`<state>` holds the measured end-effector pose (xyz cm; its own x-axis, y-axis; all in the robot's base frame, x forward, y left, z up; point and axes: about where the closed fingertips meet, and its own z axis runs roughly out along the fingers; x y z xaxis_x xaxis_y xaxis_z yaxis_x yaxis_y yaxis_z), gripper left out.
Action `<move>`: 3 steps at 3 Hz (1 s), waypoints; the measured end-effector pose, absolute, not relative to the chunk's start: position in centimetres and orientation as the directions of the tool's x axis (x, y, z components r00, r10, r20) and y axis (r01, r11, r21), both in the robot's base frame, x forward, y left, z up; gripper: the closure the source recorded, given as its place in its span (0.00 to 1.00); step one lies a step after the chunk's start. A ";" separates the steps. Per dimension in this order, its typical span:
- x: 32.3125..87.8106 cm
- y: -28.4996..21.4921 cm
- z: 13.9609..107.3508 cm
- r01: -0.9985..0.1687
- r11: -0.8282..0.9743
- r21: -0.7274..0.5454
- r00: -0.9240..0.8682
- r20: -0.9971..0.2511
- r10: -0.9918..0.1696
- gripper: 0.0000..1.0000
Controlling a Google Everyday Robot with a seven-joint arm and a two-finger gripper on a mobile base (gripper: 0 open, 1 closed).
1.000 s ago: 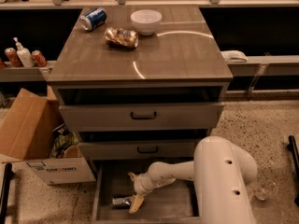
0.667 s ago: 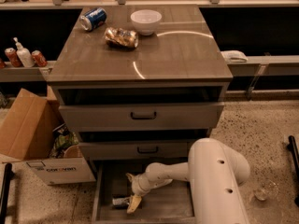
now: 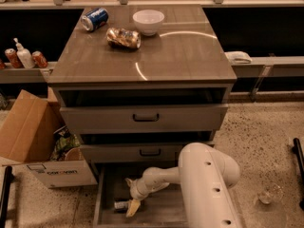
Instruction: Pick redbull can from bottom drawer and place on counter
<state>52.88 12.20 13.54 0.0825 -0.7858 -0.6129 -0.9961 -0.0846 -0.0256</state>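
The bottom drawer (image 3: 105, 194) stands pulled out at the foot of the cabinet. The redbull can (image 3: 120, 204) lies on its side on the drawer floor near the left wall. My gripper (image 3: 130, 194) reaches down into the drawer from the right, just right of the can. Its two tan-tipped fingers (image 3: 133, 207) are spread apart, and the lower one touches or nearly touches the can's right end. The counter (image 3: 180, 56) is the glossy grey-brown top of the cabinet.
On the counter lie a blue soda can (image 3: 94, 19), a gold foil packet (image 3: 123, 37) and a white bowl (image 3: 148, 21). An open cardboard box (image 3: 33, 137) stands left of the cabinet. My white arm (image 3: 209, 184) covers the drawer's right side. The top drawer (image 3: 142, 118) is slightly open.
My arm and gripper have shifted a little to the left, closer to the can. The can has not moved.
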 end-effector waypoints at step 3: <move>52.4 13.2 11.5 -0.995 -0.101 -0.009 0.087 -0.579 -0.810 0.49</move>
